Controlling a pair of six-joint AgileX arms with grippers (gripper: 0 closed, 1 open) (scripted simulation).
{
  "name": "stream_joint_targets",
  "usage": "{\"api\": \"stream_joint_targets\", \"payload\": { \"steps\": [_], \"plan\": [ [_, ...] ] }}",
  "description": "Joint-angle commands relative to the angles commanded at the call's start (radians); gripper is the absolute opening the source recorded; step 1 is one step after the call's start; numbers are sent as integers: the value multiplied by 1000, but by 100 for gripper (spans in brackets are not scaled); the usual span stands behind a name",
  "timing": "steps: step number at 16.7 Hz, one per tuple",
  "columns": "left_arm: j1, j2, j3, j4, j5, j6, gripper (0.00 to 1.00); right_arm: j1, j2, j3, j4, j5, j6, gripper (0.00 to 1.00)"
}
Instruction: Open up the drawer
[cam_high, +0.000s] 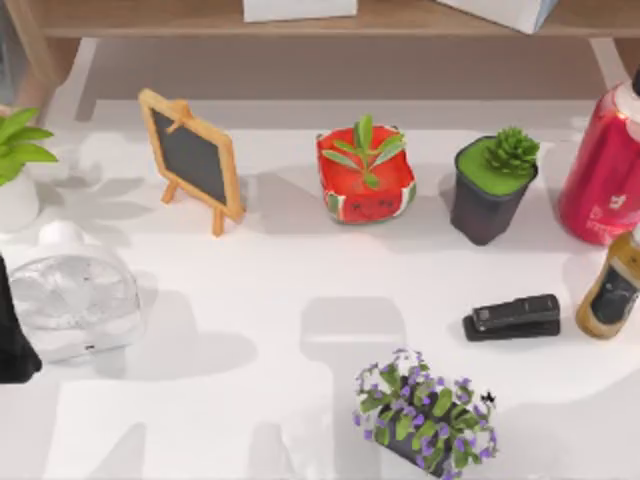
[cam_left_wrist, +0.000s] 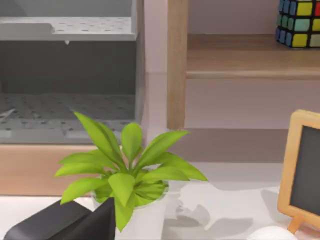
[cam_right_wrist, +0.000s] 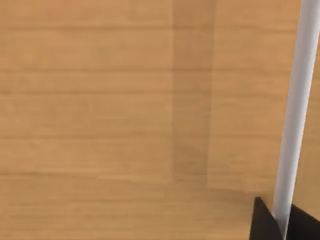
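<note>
My right gripper (cam_right_wrist: 282, 220) is on the drawer's handle (cam_right_wrist: 295, 110).

In the right wrist view I see its dark fingertips (cam_right_wrist: 262, 222) pinching the pale bar handle, which stands against the wooden drawer front (cam_right_wrist: 110, 115) (the grain runs across it). My left arm sits parked at the table's 9 o'clock edge (cam_high: 15, 330); whether its fingers are apart or together I cannot tell. On the white table (cam_high: 250, 300): chalkboard easel (cam_high: 192, 158) at 11 o'clock, watermelon planter (cam_high: 366, 172) at 12, stapler (cam_high: 512, 317) at 3, purple flowers (cam_high: 425, 412) at 6.
</note>
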Motion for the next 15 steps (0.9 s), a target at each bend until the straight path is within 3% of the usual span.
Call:
{"api": "stream_joint_targets", "payload": {
  "steps": [4, 11, 15],
  "plan": [
    [0, 0, 0, 0, 0, 0, 100, -34, -62, -146, 79, -35, 0, 0],
    [0, 0, 0, 0, 0, 0, 100, -45, -77, -176, 104, -43, 0, 0],
    [0, 0, 0, 0, 0, 0, 100, -89, -129, -303, 176, -89, 1, 0]
  ]
}}
